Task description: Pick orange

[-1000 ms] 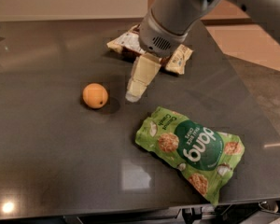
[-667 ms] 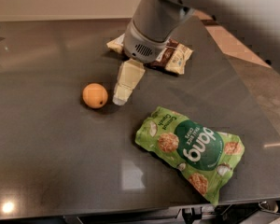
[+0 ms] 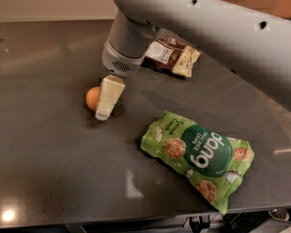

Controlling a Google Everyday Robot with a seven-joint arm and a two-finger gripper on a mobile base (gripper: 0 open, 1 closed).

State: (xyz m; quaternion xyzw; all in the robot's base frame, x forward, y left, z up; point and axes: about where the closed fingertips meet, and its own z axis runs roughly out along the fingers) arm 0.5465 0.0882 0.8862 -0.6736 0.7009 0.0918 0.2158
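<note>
The orange (image 3: 91, 98) is a small round fruit lying on the dark grey table (image 3: 48, 169), left of centre. My gripper (image 3: 105, 110), cream-coloured under the grey wrist (image 3: 123, 57), hangs down right at the orange's right side and covers its right edge. Its tip is well above the tabletop. Whether it touches the orange cannot be told.
A green snack bag (image 3: 201, 154) lies flat at the front right. A brown and white snack bag (image 3: 172, 55) lies at the back, partly under my arm (image 3: 223, 28). The table's front edge runs along the bottom and its right edge slants at the far right.
My gripper has moved left and down toward the orange, from clearly apart to right against its right side. The orange and both bags have stayed put.
</note>
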